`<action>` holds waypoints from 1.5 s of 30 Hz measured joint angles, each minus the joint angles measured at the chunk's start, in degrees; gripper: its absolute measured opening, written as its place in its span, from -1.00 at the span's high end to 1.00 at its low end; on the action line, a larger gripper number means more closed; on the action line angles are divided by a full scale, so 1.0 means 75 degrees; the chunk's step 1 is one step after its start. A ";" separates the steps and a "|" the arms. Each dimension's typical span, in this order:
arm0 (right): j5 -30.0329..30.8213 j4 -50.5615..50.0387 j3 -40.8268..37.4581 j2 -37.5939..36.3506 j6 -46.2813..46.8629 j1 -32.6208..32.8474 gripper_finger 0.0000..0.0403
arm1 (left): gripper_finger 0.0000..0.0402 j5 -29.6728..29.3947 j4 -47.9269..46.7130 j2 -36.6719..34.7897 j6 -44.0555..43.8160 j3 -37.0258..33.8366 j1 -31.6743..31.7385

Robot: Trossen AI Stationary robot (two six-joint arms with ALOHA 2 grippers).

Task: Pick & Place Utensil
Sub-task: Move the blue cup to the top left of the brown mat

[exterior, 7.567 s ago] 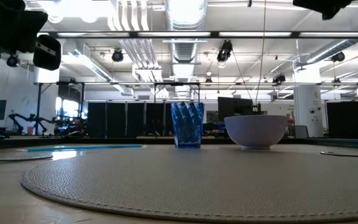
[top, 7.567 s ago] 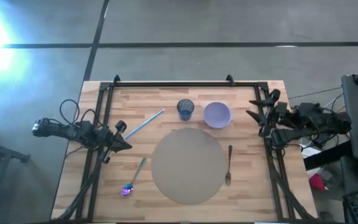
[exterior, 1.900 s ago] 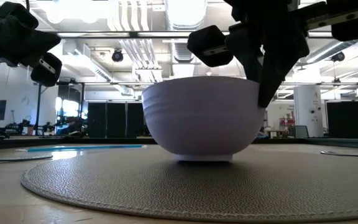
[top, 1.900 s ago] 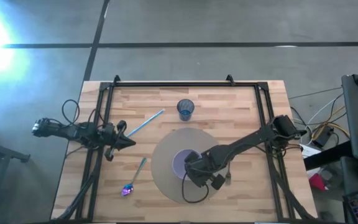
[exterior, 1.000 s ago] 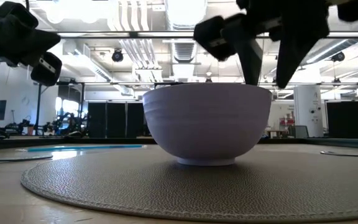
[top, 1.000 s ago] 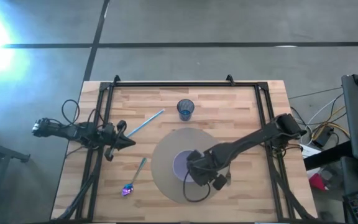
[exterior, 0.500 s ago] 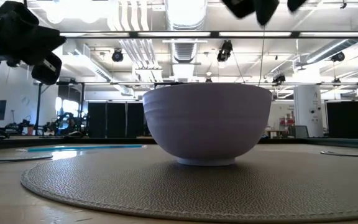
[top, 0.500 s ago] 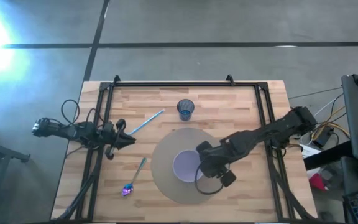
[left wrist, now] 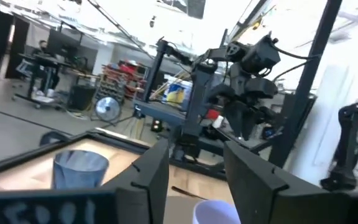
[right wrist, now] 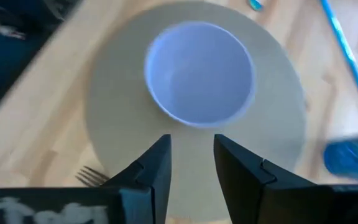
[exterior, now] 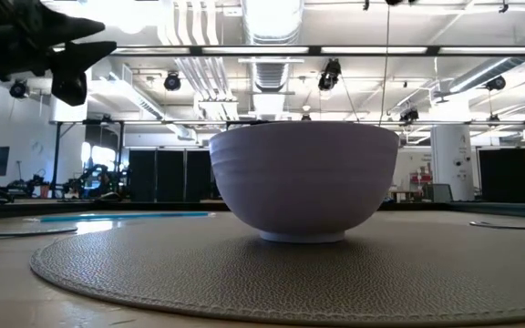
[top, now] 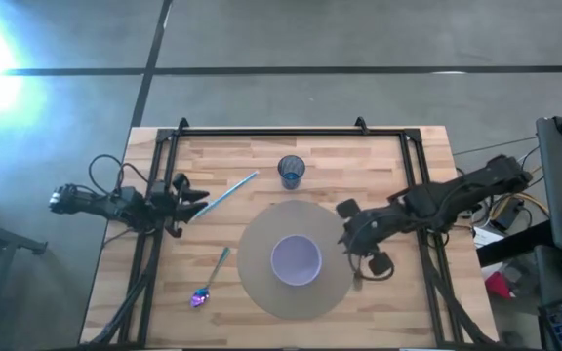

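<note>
A lavender bowl (top: 296,259) stands upright on the round tan mat (top: 261,292) at the table's middle. A spoon (top: 213,276) lies on the wood left of the mat. A fork (top: 358,282) lies at the mat's right edge, partly under my right arm. My right gripper (top: 344,226) hovers open above the mat's right rim, pointing toward the bowl (right wrist: 199,71), with the fork's tines (right wrist: 92,176) below it. My left gripper (top: 200,199) stands open and empty near the table's left edge, beside the blue straw (top: 228,191).
A blue cup (top: 291,172) stands beyond the mat and also shows in the left wrist view (left wrist: 79,168). Black frame rails (top: 281,131) run along the table's far, left and right sides. Bare wood lies near the front edge.
My right gripper has come lower and moved the bowl from the wood beside the cup onto the mat's middle. My left gripper has opened and shifted slightly toward the far edge.
</note>
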 joint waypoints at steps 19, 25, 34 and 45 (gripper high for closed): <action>0.1037 0.1924 -0.2526 -0.1920 0.1320 -0.0028 0.45 | 0.27 -0.1500 -0.0716 0.3432 0.0405 0.2296 0.0312; 0.1037 0.1963 -0.2597 -0.1920 0.1316 -0.0028 0.50 | 0.27 -0.1343 -0.1843 0.4838 0.0756 0.3675 0.0791; 0.1034 0.2018 -0.2610 -0.1887 0.1315 -0.0028 0.53 | 0.27 0.0588 -0.2904 0.6578 0.1778 0.5487 0.1832; 0.1029 0.2042 -0.2623 -0.1887 0.1523 -0.0028 0.48 | 0.27 0.1952 -0.3284 0.7880 0.2843 0.6438 0.3128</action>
